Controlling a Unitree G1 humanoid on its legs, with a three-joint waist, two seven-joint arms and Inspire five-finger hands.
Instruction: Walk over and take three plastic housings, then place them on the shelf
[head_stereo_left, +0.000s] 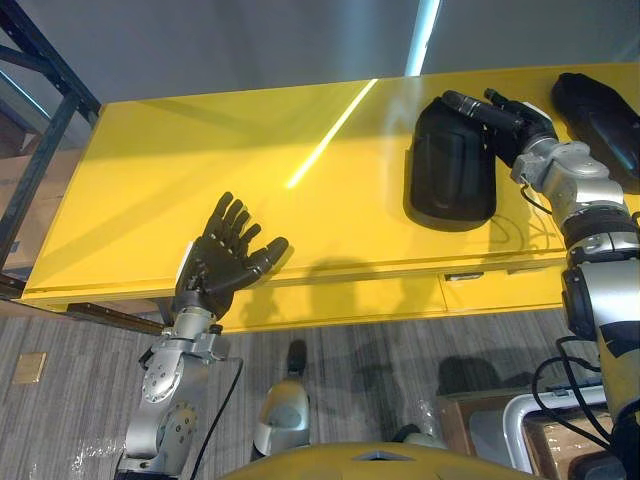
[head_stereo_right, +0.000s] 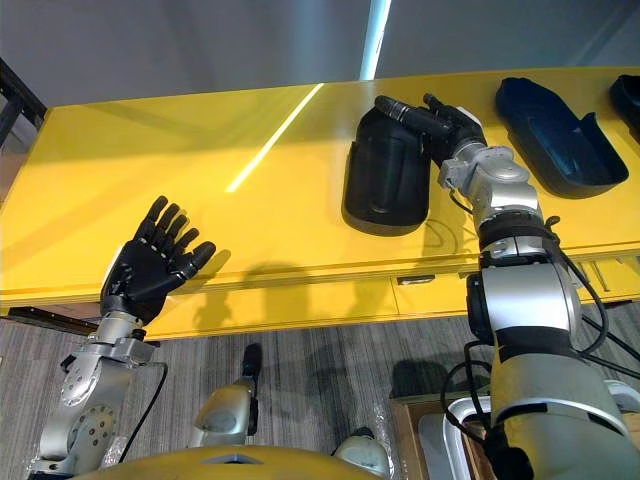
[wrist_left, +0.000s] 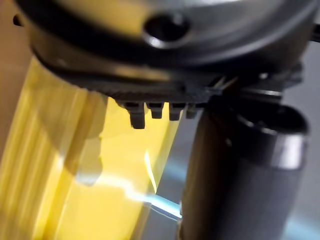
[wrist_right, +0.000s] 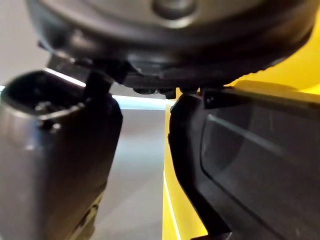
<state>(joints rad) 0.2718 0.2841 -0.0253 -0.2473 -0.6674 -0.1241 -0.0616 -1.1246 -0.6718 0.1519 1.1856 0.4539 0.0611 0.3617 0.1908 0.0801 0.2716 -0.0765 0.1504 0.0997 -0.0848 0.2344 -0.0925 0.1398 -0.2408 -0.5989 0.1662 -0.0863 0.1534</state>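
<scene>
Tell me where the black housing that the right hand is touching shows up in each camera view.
Left eye view: black housing right of centre on the yellow surface, right hand at its far right corner.
Right eye view: just right of centre.
Right wrist view: the dark bulk beside the thumb.
Left wrist view: yellow surface past the left hand.
Shared landmark: the yellow surface.

Right hand (head_stereo_right: 445, 125) on black housing (head_stereo_right: 385, 180), yellow table (head_stereo_right: 200, 150), left hand (head_stereo_right: 145, 275) spread

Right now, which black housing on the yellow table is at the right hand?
The leftmost housing, closed side up: the right hand rests on its far corner. The hollow one lies farther right.
</scene>
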